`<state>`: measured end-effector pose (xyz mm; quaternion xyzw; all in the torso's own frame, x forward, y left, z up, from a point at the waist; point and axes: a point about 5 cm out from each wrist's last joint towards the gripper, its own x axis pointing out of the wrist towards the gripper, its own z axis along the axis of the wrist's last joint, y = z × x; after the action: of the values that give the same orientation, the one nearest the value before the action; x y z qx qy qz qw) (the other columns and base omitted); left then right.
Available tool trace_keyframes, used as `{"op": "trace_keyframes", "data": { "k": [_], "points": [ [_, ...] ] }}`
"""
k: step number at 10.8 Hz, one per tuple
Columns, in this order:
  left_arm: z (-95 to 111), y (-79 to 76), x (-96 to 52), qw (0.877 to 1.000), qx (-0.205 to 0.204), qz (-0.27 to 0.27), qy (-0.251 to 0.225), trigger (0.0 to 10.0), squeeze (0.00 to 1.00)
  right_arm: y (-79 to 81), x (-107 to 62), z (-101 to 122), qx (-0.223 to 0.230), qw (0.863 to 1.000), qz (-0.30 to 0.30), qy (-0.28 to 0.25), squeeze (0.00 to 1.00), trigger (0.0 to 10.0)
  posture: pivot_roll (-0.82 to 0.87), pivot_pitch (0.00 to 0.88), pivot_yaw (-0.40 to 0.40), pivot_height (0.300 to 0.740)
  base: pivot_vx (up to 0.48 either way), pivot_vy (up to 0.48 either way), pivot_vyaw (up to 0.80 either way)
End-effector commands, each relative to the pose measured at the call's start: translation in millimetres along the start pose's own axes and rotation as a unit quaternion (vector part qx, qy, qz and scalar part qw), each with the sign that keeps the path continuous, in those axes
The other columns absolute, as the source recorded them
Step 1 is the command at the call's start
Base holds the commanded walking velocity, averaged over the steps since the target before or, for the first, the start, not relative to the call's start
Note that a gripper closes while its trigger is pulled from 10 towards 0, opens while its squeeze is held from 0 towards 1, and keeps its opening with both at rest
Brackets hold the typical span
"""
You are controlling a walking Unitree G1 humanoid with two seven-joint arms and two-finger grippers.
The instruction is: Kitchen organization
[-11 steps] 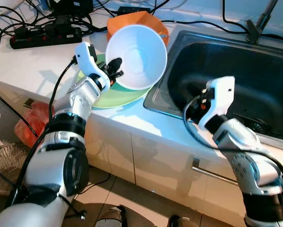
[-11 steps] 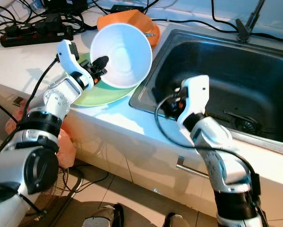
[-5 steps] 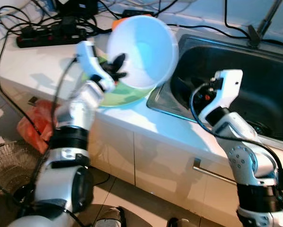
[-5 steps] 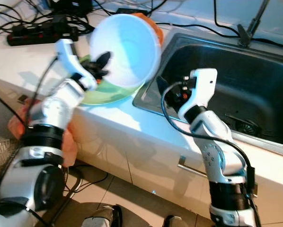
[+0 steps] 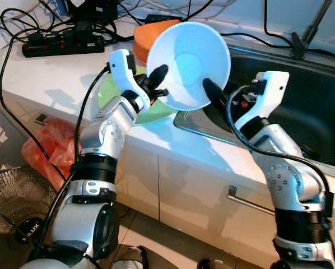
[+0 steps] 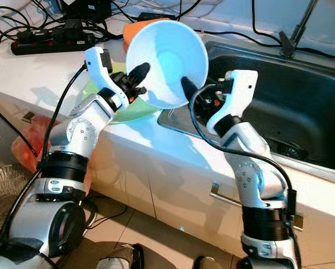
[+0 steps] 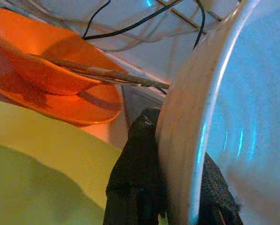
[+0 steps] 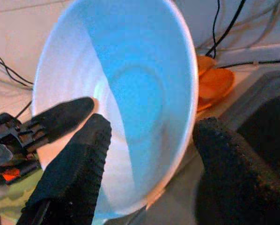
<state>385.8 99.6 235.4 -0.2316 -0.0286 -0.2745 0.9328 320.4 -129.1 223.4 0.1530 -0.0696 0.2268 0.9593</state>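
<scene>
Left eye view: the left gripper [image 5: 156,84] is clamped on the rim of a white bowl [image 5: 190,64], held tilted in the air above the counter [image 5: 38,78] edge beside the sink [image 5: 302,95]. The right gripper [image 8: 149,159] has its 2 fingers spread either side of the bowl's opposite rim. A green plate [image 5: 114,95] and an orange bowl [image 7: 51,79] sit behind.

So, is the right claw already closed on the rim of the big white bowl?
No, the right claw is open, its two black fingers straddling the rim of the big white bowl without pinching it.
</scene>
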Motion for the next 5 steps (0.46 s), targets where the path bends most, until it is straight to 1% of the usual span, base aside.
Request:
{"op": "trace_keyframes", "data": {
  "k": [1,3,5],
  "points": [
    [9.8,-7.9,0.6,1.000,0.014,-0.015,-0.023,0.0,0.00,-0.4,3.1,3.9,0.012,1.000,-0.006,-0.007,0.00,0.0,0.06,0.069,0.024,0.740,0.000,0.000,0.00],
    [11.2,-11.9,-1.9,0.999,0.009,-0.028,-0.036,0.0,0.00,-3.4,7.0,6.2,0.027,0.999,-0.025,-0.010,0.00,0.0,0.06,0.072,0.019,0.740,0.000,0.000,0.00],
    [10.8,-14.2,-3.7,0.998,0.001,-0.039,-0.043,0.0,0.00,-4.6,9.3,10.5,0.036,0.999,-0.032,-0.015,0.00,0.0,0.06,0.073,0.015,0.740,0.000,0.000,0.00]
  ]
}}
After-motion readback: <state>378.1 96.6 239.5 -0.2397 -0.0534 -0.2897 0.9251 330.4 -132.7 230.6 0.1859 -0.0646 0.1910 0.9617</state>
